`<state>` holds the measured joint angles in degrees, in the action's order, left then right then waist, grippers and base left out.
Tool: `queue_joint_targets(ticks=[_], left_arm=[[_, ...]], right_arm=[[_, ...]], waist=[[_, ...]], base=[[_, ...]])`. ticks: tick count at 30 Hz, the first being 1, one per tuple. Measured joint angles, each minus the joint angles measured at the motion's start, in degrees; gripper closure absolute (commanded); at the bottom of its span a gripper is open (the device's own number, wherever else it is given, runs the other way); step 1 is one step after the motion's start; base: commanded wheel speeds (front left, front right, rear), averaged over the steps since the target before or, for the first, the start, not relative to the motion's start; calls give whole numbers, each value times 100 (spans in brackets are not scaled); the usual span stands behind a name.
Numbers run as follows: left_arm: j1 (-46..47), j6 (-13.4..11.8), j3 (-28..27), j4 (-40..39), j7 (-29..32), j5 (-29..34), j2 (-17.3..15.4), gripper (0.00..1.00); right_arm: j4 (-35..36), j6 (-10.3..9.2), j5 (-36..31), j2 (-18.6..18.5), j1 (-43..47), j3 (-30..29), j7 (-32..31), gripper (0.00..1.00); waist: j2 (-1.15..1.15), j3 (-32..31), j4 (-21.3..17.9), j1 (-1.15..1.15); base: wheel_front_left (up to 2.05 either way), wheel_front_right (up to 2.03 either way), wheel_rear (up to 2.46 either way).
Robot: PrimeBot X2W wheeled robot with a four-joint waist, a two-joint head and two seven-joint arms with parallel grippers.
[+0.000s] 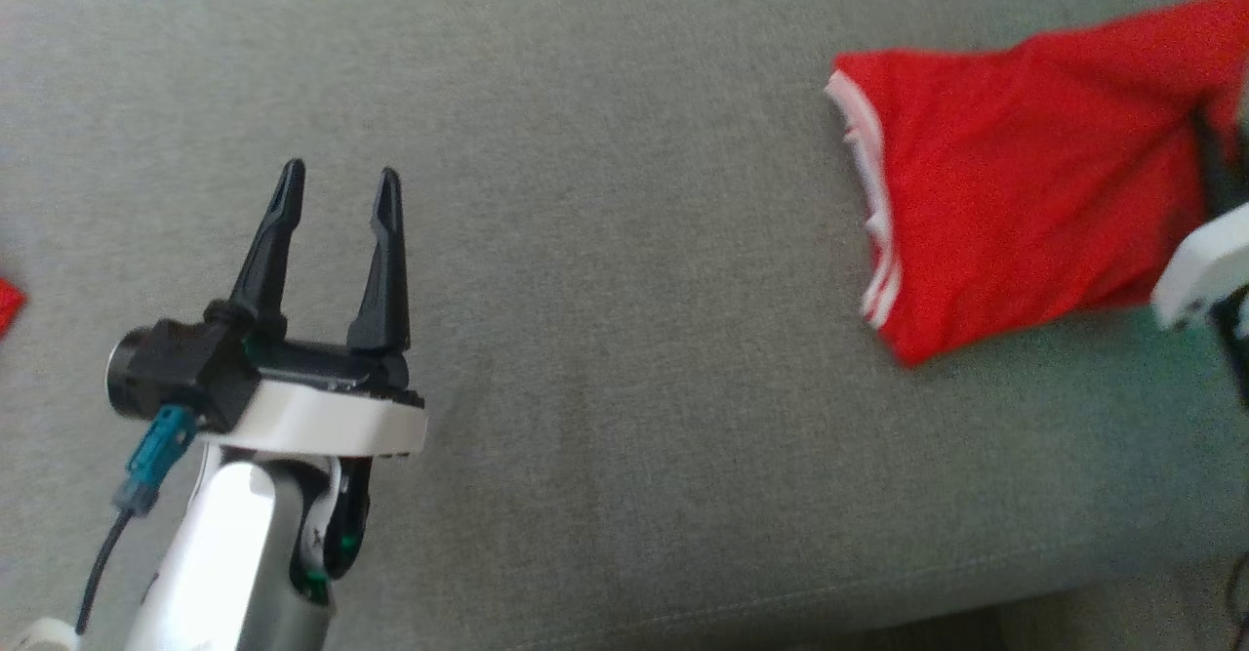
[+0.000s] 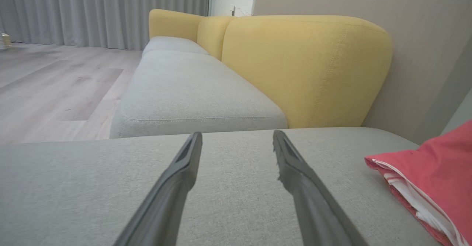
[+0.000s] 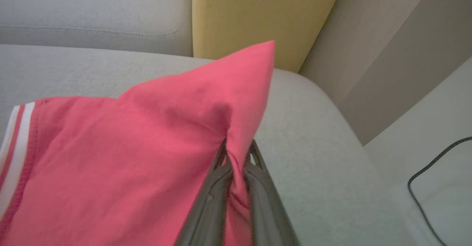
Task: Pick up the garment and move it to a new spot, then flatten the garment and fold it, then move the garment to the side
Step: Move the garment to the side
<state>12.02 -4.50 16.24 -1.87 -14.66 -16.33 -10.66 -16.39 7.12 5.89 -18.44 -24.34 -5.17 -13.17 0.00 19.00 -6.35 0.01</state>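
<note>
Your right gripper clenched on a fold of the red garment (white-striped hem), garment at the right end of the grey seat cushion, your left gripper released, over its left part.

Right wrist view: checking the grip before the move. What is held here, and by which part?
The right gripper, jaws shut, pinches the red garment by a raised fold near its peaked corner. The left gripper, jaws open, holds nothing.

Matt red cloth garment, grey woven sofa cushion, smooth wooden floor.
</note>
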Motion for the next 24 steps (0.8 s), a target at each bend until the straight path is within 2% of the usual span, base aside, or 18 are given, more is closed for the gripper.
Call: queue_joint_targets(ticks=[7,11,17,24], left_arm=[[286,81,18,3,0,53,2,0],[394,132,37,22,0,113,14,0],[525,254,103,44,0,114,63,0],[584,258,34,83,0,164,135,0]], right_arm=[[-133,-1,-16,-363,-547,-158,-208,100],[-487,-1,-16,-378,-776,-177,-248,100],[-1135,-1,-114,-446,-986,-548,-125,100],[-1700,-1,-176,-532,-1186,-823,241,100]], waist=[[0,351,-161,0],[0,518,-181,0],[0,712,-23,0],[0,920,176,0]], base=[[0,0,0],[0,0,0],[0,0,0],[0,0,0]])
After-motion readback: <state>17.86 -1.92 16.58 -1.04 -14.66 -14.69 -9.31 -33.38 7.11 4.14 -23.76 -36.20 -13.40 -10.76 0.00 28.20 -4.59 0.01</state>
